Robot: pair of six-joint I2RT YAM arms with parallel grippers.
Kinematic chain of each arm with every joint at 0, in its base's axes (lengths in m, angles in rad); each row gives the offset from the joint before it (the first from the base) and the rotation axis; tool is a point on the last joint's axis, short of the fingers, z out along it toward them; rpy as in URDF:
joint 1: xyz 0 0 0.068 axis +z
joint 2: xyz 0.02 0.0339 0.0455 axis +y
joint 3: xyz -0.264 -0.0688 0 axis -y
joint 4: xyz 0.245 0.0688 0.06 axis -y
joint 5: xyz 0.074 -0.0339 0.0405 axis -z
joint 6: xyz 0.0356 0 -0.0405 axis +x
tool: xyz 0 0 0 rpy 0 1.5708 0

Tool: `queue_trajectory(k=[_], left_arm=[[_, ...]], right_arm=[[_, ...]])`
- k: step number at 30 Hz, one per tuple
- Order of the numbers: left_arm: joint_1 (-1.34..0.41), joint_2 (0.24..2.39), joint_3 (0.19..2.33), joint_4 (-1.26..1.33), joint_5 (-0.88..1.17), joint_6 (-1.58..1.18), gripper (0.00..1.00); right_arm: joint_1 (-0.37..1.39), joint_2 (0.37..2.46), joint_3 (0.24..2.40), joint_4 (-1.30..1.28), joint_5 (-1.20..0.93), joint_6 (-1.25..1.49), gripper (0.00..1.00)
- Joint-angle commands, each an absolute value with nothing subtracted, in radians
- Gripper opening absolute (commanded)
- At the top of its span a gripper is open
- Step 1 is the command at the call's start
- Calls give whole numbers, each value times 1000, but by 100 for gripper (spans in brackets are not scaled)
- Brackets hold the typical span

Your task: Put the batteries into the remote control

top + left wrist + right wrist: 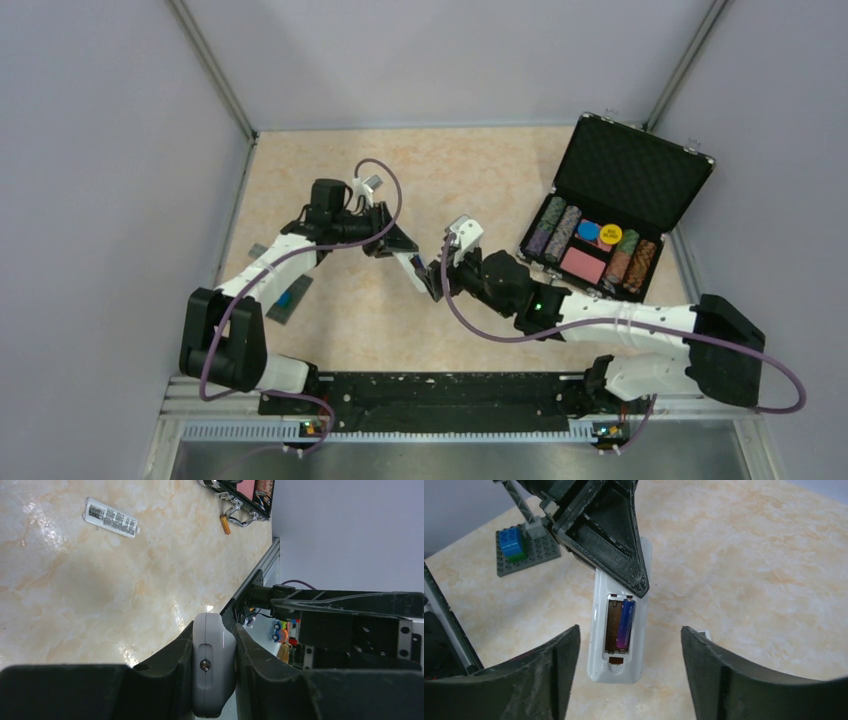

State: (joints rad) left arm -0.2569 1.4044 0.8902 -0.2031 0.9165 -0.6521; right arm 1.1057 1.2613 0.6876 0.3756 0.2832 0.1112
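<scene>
One battery [625, 622] lies in the remote [616, 672], one more to load; left jaws clamp the remote, right jaws stand wide, empty.

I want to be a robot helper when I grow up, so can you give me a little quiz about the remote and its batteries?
1. True or false: the left claw is gripping the remote control.
2. How many slots in its battery bay are empty? A: none. B: one. C: both.
3. Fill in the gap: the battery lying in the bay is coloured ____.

Key: 1 true; 2 B; 3 purple.
</scene>
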Motion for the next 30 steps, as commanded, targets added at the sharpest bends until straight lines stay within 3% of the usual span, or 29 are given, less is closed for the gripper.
queue_trajectory(k=[1,4,5,9,15,20,30], left_arm=[[-256,1372,909,-148,893,-659,0],[-256,1366,909,-127,877,-675,0],[-256,1363,910,-122,870,-682,0],[-255,1346,909,-77,839,-724,0],[-257,1320,904,-28,769,-783,0],[-258,1314,923,-55,733,-800,0],[-259,1321,973,-45,708,-823,0]], right_arm=[[1101,1179,708,340,285,184,79],[1080,1162,742,255,316,247,98],[1060,1165,772,201,323,285,99],[943,1191,912,-23,274,487,99],[772,1214,960,-58,76,821,99],[732,1311,1022,-72,-111,1004,99],[726,1355,1009,-77,-170,1259,99]])
